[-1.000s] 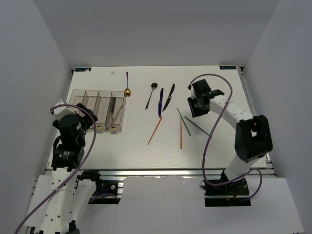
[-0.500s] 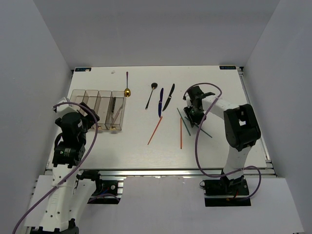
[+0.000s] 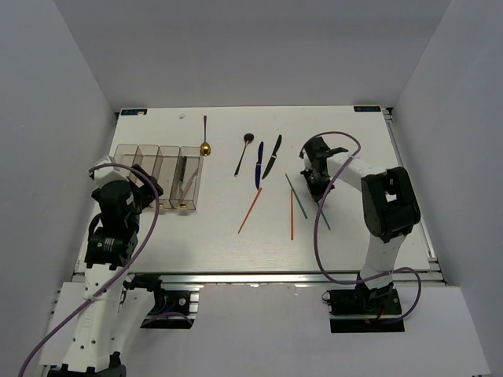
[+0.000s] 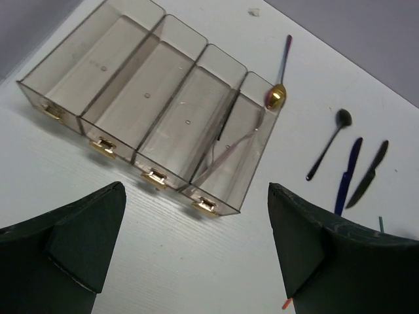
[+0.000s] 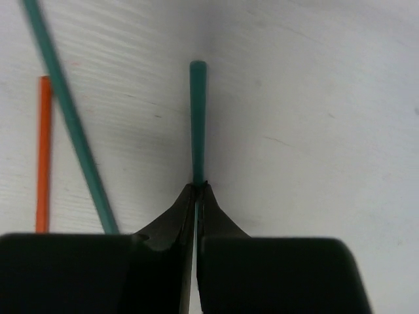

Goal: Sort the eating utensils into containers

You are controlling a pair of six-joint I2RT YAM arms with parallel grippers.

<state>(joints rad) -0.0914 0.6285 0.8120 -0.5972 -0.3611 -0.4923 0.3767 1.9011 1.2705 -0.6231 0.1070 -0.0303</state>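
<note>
1. Utensils of slim, straight shape lie spread over the white, wood-grained table [image 3: 196, 236], to the right of the containers [image 4: 147, 95].
2. The containers are four narrow rectangular bins of clear smoky-brown plastic, joined side by side, with a small gold clip on each near end.
3. The rightmost bin holds a pinkish fork [image 4: 226, 152] and a slim dark piece; the other three bins show only bare floors.
4. A gold-bowled spoon [image 4: 280, 77] with a purple handle lies just beside the far corner of the rightmost bin.
5. Right of it, well apart, lie a matte black spoon [image 3: 244, 153], a blue knife [image 3: 258, 163] and a black knife [image 3: 272, 155], roughly parallel.
6. Two orange-red chopsticks [image 3: 250, 210] and a loose teal chopstick [image 5: 69, 124] lie nearer the arms.
7. The right gripper [image 5: 197, 185] points down at the table, its dark tapered fingers pinched together partway along a second teal chopstick [image 5: 198, 118], a thin round rod.
8. Whether that rod is off the table cannot be told.
9. The right arm reaches forward and folds inward at the elbow.
10. The left gripper [image 3: 140, 188] hovers at the near side of the bins, fingers [image 4: 85, 242] spread wide, gripping nothing.
</note>
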